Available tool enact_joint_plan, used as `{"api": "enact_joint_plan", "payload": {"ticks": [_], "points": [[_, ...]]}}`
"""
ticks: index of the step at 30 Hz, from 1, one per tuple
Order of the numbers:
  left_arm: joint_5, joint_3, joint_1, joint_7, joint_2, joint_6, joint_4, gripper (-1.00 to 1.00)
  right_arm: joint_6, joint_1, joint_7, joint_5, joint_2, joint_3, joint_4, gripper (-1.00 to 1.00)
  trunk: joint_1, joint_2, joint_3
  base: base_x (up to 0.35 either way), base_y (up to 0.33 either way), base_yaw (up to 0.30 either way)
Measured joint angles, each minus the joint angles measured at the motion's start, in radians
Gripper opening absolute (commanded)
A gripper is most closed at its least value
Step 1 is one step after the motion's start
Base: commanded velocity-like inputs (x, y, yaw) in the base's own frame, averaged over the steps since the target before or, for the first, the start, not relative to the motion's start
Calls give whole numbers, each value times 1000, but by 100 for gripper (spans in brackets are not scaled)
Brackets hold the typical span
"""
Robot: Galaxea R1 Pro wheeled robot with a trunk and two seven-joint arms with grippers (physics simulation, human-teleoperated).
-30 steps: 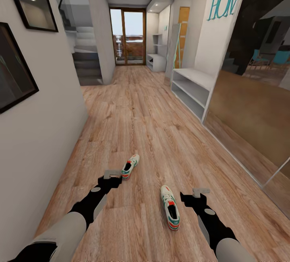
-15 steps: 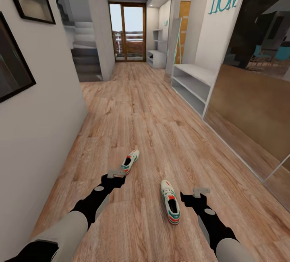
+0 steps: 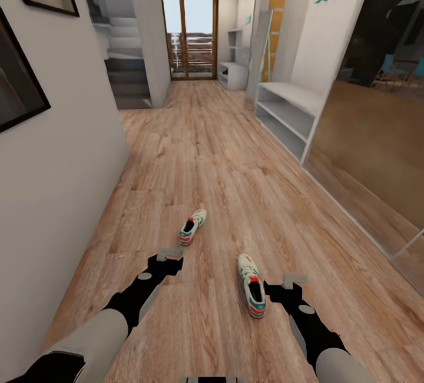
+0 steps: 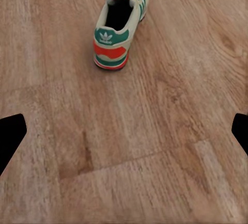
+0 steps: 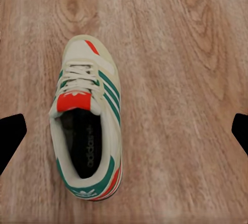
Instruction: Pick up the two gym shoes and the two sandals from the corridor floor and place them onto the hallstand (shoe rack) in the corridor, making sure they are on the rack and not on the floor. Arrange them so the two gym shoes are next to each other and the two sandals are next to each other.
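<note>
Two white gym shoes with green stripes and red-orange accents lie apart on the corridor floor (image 3: 224, 153), both in the lower middle of the head view. The far gym shoe (image 3: 192, 226) sits a little left of centre, its toe pointing up and to the right in the frame, just beyond the left tool (image 3: 166, 255). In the left wrist view this same shoe (image 4: 119, 25) appears in the upper middle, heel toward the camera, standing upright on its sole with bare planks between it and the tool's dark fingertips (image 4: 10, 136), which show at the two side edges, spread wide with nothing between them. The near gym shoe (image 3: 252, 285) lies lower and right of centre in the head view, toe pointing up the frame, just beside the right tool (image 3: 292, 282), on its left. The right wrist view shows that shoe (image 5: 89, 129) from above, left of centre, laces and red tongue up, lying flat on the wood; the right tool's fingertips (image 5: 11, 136) also sit at the two side edges, wide apart and holding nothing, with the shoe nearer the left one. At the far end of the corridor, in the upper middle of the head view, stands the light-grey hallstand (image 3: 235, 74) beside a glazed door (image 3: 189, 33). A plain low grey bench (image 3: 288, 113) with two shelves stands along the right wall, nearer than the hallstand and well apart from both shoes.
</note>
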Motion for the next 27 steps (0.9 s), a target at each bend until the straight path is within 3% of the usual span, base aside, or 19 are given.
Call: {"api": "enact_joint_plan", "payload": {"ticks": [13,27], "points": [[1,4,2,2,3,0,-2,100,-1,0,0,0,0,0,0,100,6,-3,-67,0,0,150],[1,4,2,2,3,0,-1,100,-2,0,-1,0,0,0,-1,100,12,-6,-124,0,0,22]]}}
